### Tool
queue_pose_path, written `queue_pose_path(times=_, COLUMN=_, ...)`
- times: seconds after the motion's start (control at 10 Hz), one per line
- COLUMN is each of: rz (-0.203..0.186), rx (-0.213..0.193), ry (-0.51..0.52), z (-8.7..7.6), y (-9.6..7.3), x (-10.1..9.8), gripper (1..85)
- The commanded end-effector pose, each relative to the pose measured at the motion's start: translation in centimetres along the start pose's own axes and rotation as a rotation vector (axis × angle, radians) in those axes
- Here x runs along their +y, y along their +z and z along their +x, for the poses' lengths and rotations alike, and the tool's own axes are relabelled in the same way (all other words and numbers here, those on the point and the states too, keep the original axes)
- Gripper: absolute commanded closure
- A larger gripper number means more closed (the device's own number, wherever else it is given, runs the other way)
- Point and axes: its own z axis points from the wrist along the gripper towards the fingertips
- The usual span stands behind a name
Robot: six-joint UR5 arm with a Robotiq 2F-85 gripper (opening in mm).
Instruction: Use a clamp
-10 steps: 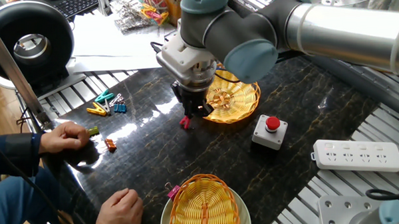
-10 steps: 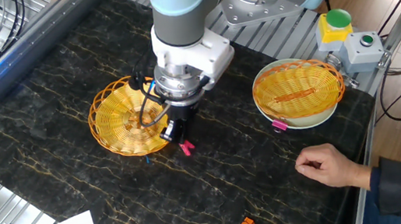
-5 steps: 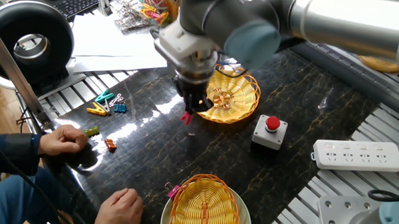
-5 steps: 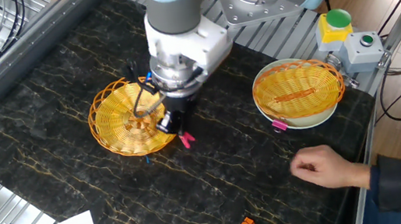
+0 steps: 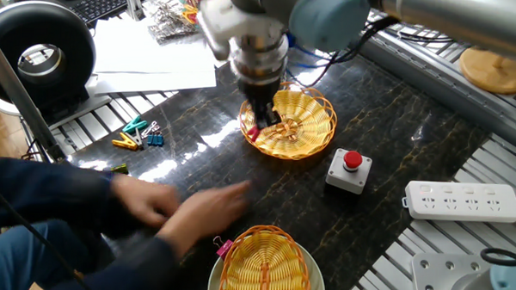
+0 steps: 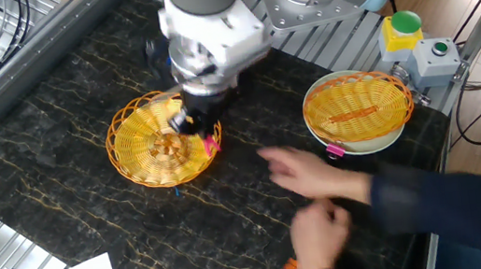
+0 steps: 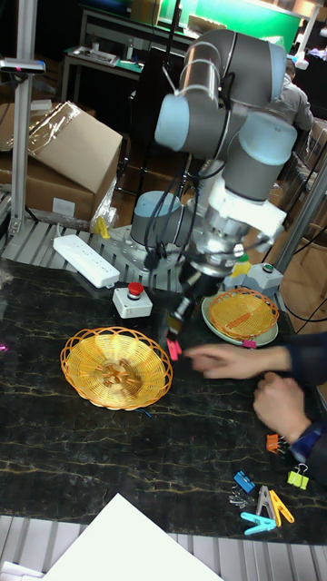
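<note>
The clamp [image 5: 253, 134] [image 6: 212, 143] [image 7: 173, 349] is a small red spring clip hanging from my gripper [image 5: 259, 126] [image 6: 198, 133] [image 7: 176, 332], which is shut on it. It hangs at the near rim of the round wicker basket [image 5: 305, 126] [image 6: 154, 156] [image 7: 113, 368], on the side facing the person. Whether the clamp touches the rim is unclear. The basket holds nothing else that I can see.
A person's blurred hands [image 5: 191, 208] [image 6: 312, 176] [image 7: 227, 361] reach over the table close to the clamp. A second wicker basket in a white bowl [image 5: 262, 265] [image 6: 359, 108] carries a pink clip [image 5: 220, 246] [image 6: 334, 150]. A red button box [image 5: 349, 169], power strip [image 5: 462, 201] and loose coloured clips [image 5: 137, 136] [image 7: 263, 499] lie around.
My gripper has carried the clamp up off the table and over to the wicker basket's rim. The person's hands have swept in across the table towards it.
</note>
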Motion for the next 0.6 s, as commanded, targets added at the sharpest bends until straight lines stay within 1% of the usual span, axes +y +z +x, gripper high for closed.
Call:
queue_pose_path(times=0.0, rz=-0.100, rx=0.034, ry=0.429, z=0.5, y=-1.2, x=2.9, gripper=84.7)
queue_pose_path(times=0.1, rz=-0.103, rx=0.030, ry=0.507, z=-0.3, y=-0.8, x=3.2, gripper=84.7)
queue_pose_path(times=0.2, rz=-0.085, rx=0.024, ry=0.565, z=-0.9, y=-0.3, x=2.7, gripper=84.7)
queue_pose_path(times=0.3, rz=-0.053, rx=0.020, ry=0.582, z=-1.3, y=0.3, x=1.6, gripper=84.7)
queue_pose_path(times=0.4, rz=-0.057, rx=0.021, ry=0.570, z=-1.5, y=0.4, x=1.6, gripper=84.7)
queue_pose_path(times=0.5, rz=-0.062, rx=0.038, ry=0.523, z=-1.4, y=0.2, x=1.6, gripper=84.7)
